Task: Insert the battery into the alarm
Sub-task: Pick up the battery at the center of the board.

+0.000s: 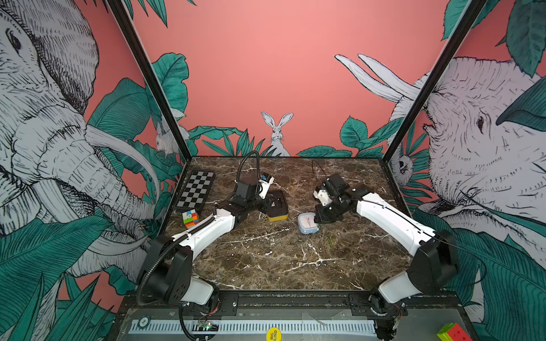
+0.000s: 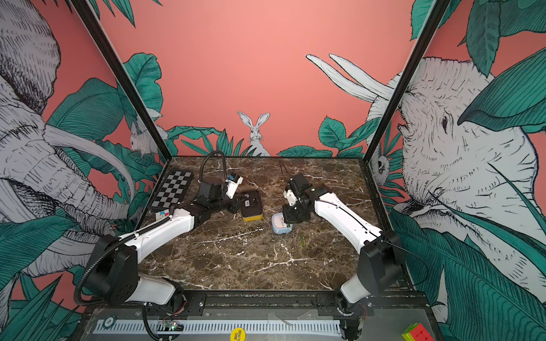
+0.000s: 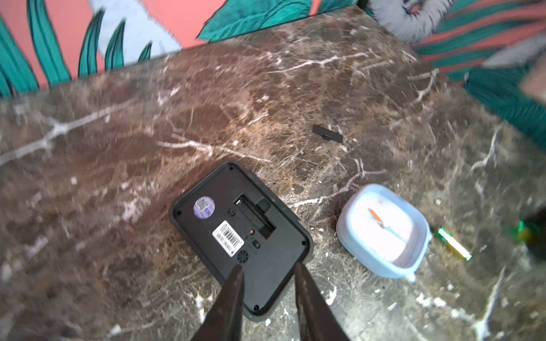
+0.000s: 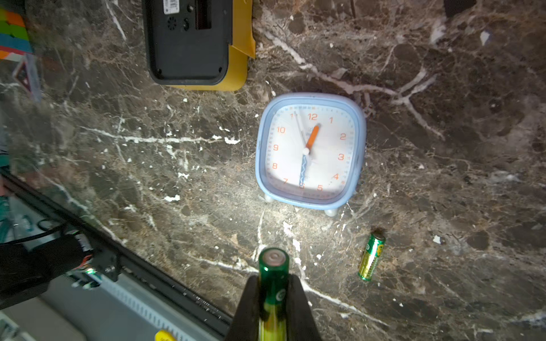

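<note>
A green cylindrical battery (image 4: 273,262) is pinched in the right pincer (image 4: 273,285) for insertion; the left pincer (image 3: 268,267) is spread above the black-backed yellow alarm (image 3: 240,236).

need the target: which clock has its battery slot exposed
The black-backed yellow clock, face down with its open slot up; the blue clock lies dial up.

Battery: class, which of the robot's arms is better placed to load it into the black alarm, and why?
Right. The right gripper clamps a green battery, while the left gripper hangs empty, jaws apart, by the black alarm, whose battery compartment lies open.
</note>
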`<state>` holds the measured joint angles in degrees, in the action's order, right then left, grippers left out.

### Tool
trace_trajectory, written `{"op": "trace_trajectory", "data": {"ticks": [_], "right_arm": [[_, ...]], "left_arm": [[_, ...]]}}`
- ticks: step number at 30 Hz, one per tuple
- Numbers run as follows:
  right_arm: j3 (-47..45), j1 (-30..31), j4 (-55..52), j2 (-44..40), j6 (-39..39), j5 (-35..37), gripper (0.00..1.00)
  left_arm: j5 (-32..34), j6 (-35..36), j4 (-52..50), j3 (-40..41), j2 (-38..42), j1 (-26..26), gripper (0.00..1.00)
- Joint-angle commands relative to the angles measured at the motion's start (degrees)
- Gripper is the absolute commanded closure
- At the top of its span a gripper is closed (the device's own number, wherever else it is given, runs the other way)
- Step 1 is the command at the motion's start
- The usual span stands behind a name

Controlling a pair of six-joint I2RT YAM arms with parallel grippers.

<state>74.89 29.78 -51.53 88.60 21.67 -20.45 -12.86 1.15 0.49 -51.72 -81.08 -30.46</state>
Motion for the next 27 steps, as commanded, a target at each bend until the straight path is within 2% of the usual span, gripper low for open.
{"op": "trace_trajectory", "data": {"ticks": [1, 3, 10, 13, 18, 27], "right_arm": [[5.18, -3.46, -6.12, 3.88, -3.23, -9.88, 0.93], [8.63, -5.07, -8.25, 6.56, -4.47, -11.49, 0.93], [15.69, -8.64, -12.63, 12.05, -4.61, -17.04, 0.92], [15.84, -9.21, -12.72, 12.97, -2.94, -19.19, 0.92], [16.06, -9.24, -13.78, 13.23, -1.18, -20.69, 0.91], [12.71, -9.21, -12.55, 12.0, 1.44, -22.73, 0.92]], "left_arm": [[0.91, 18.73, 5.53, 2.78, 2.33, -3.77, 0.7], [-0.34, 26.04, 7.94, 3.74, 2.09, -5.52, 0.71], [-12.83, 53.48, 17.95, 8.75, 0.48, -9.33, 0.71], [-16.31, 60.89, 17.99, 8.12, -1.54, -11.89, 0.71], [-17.51, 66.57, 23.08, 7.83, -4.18, -15.33, 0.71], [-19.04, 69.09, 29.74, 8.14, -5.49, -17.89, 0.69]]}}
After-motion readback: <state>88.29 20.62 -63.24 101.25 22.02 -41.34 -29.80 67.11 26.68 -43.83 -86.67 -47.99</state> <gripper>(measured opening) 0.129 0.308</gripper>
